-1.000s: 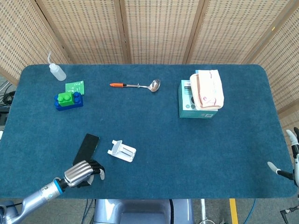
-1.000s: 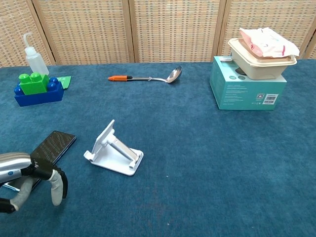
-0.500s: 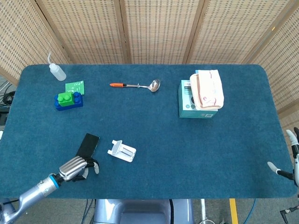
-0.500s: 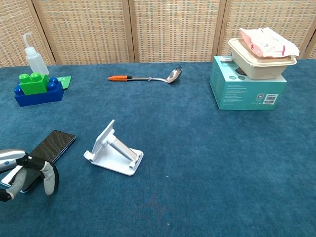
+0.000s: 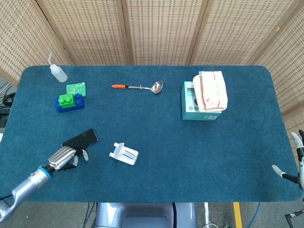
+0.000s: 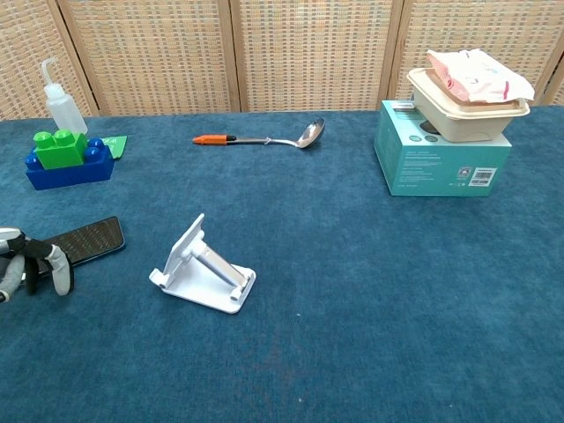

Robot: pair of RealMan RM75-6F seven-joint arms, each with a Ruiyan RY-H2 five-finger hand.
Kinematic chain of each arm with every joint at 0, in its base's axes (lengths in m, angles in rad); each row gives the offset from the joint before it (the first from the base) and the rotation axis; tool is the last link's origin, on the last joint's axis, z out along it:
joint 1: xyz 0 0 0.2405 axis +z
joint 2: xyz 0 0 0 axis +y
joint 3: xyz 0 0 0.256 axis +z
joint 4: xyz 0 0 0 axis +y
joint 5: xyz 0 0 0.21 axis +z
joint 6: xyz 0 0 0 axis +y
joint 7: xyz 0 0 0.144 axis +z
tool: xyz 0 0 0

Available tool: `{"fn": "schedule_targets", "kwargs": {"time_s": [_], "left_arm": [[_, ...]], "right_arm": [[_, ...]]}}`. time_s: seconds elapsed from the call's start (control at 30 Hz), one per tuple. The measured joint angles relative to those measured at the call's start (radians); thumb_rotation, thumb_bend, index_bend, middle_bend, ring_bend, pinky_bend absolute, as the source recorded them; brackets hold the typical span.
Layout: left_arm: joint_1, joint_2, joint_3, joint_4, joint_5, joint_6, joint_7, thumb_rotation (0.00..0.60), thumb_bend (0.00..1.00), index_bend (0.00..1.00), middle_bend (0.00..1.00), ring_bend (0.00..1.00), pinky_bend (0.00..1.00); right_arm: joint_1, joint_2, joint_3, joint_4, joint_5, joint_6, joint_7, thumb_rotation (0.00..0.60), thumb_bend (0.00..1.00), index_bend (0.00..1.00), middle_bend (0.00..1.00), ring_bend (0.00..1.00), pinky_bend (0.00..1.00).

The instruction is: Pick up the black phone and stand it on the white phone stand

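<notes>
The black phone (image 5: 80,138) lies flat on the blue table cloth, left of the white phone stand (image 5: 124,153). My left hand (image 5: 64,157) pushes the phone, fingertips on the cloth at its near long edge. In the chest view the phone (image 6: 86,240) points sideways toward the stand (image 6: 203,268), and the left hand (image 6: 28,263) sits at the far left edge by the phone's near side. The stand is bare, its back rest tilted up. My right hand (image 5: 295,159) shows only at the right edge of the head view, fingers apart, holding nothing.
At the back left are a blue and green block toy (image 5: 70,101), a green card (image 5: 76,88) and a squeeze bottle (image 5: 58,72). An orange-handled spoon (image 5: 138,87) lies mid-back. A teal box (image 5: 195,105) topped with a food container stands at the right.
My left hand has moved left and back along the table's near side. The phone has gone with it and swung from lengthwise to sideways. The stand and right hand have not moved.
</notes>
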Motion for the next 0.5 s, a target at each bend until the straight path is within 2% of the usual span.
{"fn": "schedule_targets", "kwargs": {"time_s": [0.17, 0.27, 0.33, 0.4, 0.5], "left_arm": [[-0.001, -0.016, -0.036, 0.061, -0.046, -0.024, -0.030, 0.600, 0.99, 0.46, 0.40, 0.33, 0.29], [0.000, -0.021, -0.079, 0.096, -0.090, -0.026, -0.046, 0.600, 0.95, 0.46, 0.37, 0.33, 0.29], [0.002, -0.016, -0.110, 0.108, -0.115, -0.013, -0.052, 0.600, 0.81, 0.41, 0.28, 0.27, 0.27], [0.006, -0.002, -0.126, 0.096, -0.126, 0.011, -0.044, 0.600, 0.54, 0.26, 0.10, 0.13, 0.18], [0.011, 0.022, -0.146, 0.049, -0.146, 0.023, -0.001, 0.600, 0.24, 0.05, 0.00, 0.03, 0.11]], "right_arm": [[0.001, 0.000, 0.000, -0.001, 0.002, -0.003, -0.002, 0.600, 0.00, 0.00, 0.00, 0.00, 0.00], [0.002, 0.000, 0.000, -0.001, 0.003, -0.007, -0.001, 0.600, 0.00, 0.00, 0.00, 0.00, 0.00], [0.002, 0.002, -0.001, -0.001, 0.004, -0.010, 0.002, 0.600, 0.00, 0.00, 0.00, 0.00, 0.00], [0.003, 0.002, -0.001, -0.001, 0.004, -0.010, 0.001, 0.600, 0.00, 0.00, 0.00, 0.00, 0.00], [0.003, 0.002, -0.002, -0.002, 0.002, -0.011, 0.000, 0.600, 0.00, 0.00, 0.00, 0.00, 0.00]]}}
